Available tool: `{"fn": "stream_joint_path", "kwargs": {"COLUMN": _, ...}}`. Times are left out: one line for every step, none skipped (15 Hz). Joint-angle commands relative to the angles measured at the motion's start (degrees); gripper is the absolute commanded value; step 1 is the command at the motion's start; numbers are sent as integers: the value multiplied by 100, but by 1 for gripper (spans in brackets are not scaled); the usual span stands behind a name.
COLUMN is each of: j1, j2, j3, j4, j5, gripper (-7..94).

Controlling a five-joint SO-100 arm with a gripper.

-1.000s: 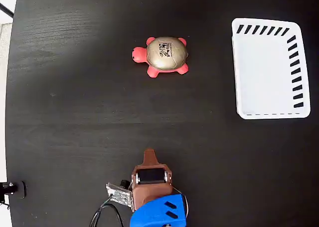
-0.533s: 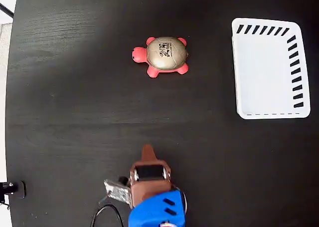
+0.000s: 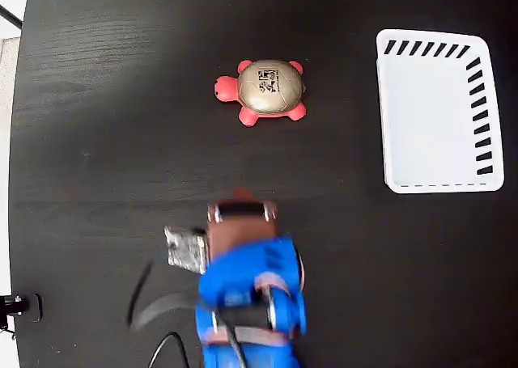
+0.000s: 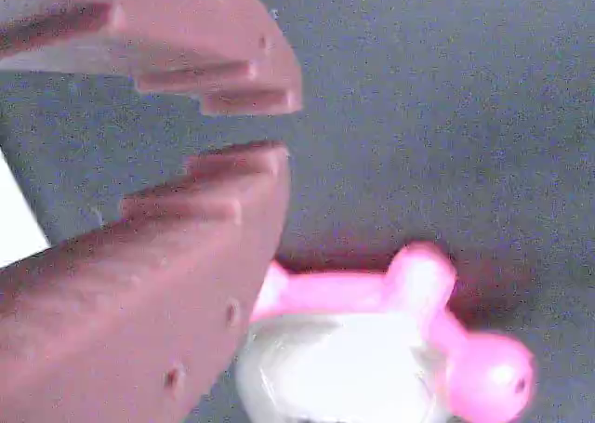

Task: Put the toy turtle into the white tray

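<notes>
The toy turtle [image 3: 261, 90], with red-pink head and legs and a gold shell, lies on the black table at upper centre of the fixed view, head pointing left. The white tray [image 3: 429, 117] sits empty at the right. My gripper [image 3: 241, 195] points toward the turtle from below, well short of it and blurred by motion. In the wrist view the brown gripper [image 4: 284, 124] is open by a narrow gap with nothing in it. There the turtle [image 4: 372, 367] appears at the bottom, partly hidden by the lower finger [image 4: 167, 274].
The blue arm body [image 3: 247, 295] and its cable [image 3: 154, 311] fill the bottom centre of the table. The table's left edge [image 3: 18, 174] runs down the fixed view. A white patch [image 4: 17, 220] shows at the wrist view's left edge.
The arm has reached up the picture toward the turtle, its tip going from about a third up the table to near the middle. Turtle and tray have not moved.
</notes>
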Motion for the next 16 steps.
{"fn": "stream_joint_path", "kwargs": {"j1": 264, "j2": -1160, "j3": -1784, "j4": 387, "j5": -114, "gripper": 0}}
{"fn": "stream_joint_path", "kwargs": {"j1": 308, "j2": -1652, "j3": -2399, "j4": 633, "j5": -176, "gripper": 0}}
{"fn": "stream_joint_path", "kwargs": {"j1": 343, "j2": -2118, "j3": -2979, "j4": 844, "j5": -211, "gripper": 0}}
{"fn": "stream_joint_path", "kwargs": {"j1": 369, "j2": -2531, "j3": -3516, "j4": 1020, "j5": -255, "gripper": 0}}
{"fn": "stream_joint_path", "kwargs": {"j1": 387, "j2": -2865, "j3": -3920, "j4": 1125, "j5": -299, "gripper": 0}}
{"fn": "stream_joint_path", "kwargs": {"j1": 387, "j2": -3155, "j3": -4271, "j4": 1169, "j5": -316, "gripper": 0}}
{"fn": "stream_joint_path", "kwargs": {"j1": 396, "j2": -3437, "j3": -4597, "j4": 1222, "j5": -334, "gripper": 0}}
{"fn": "stream_joint_path", "kwargs": {"j1": 404, "j2": -3683, "j3": -4896, "j4": 1222, "j5": -343, "gripper": 0}}
{"fn": "stream_joint_path", "kwargs": {"j1": 404, "j2": -3929, "j3": -5194, "j4": 1248, "j5": -352, "gripper": 0}}
{"fn": "stream_joint_path", "kwargs": {"j1": 413, "j2": -4087, "j3": -5458, "j4": 1248, "j5": -360, "gripper": 0}}
{"fn": "stream_joint_path", "kwargs": {"j1": 431, "j2": -4263, "j3": -5730, "j4": 1230, "j5": -369, "gripper": 0}}
{"fn": "stream_joint_path", "kwargs": {"j1": 431, "j2": -4430, "j3": -5985, "j4": 1230, "j5": -396, "gripper": 0}}
{"fn": "stream_joint_path", "kwargs": {"j1": 431, "j2": -4562, "j3": -6170, "j4": 1257, "j5": -396, "gripper": 0}}
{"fn": "stream_joint_path", "kwargs": {"j1": 431, "j2": -4667, "j3": -6319, "j4": 1301, "j5": -404, "gripper": 0}}
{"fn": "stream_joint_path", "kwargs": {"j1": 431, "j2": -4746, "j3": -6425, "j4": 1310, "j5": -404, "gripper": 0}}
{"fn": "stream_joint_path", "kwargs": {"j1": 431, "j2": -4834, "j3": -6513, "j4": 1318, "j5": -404, "gripper": 0}}
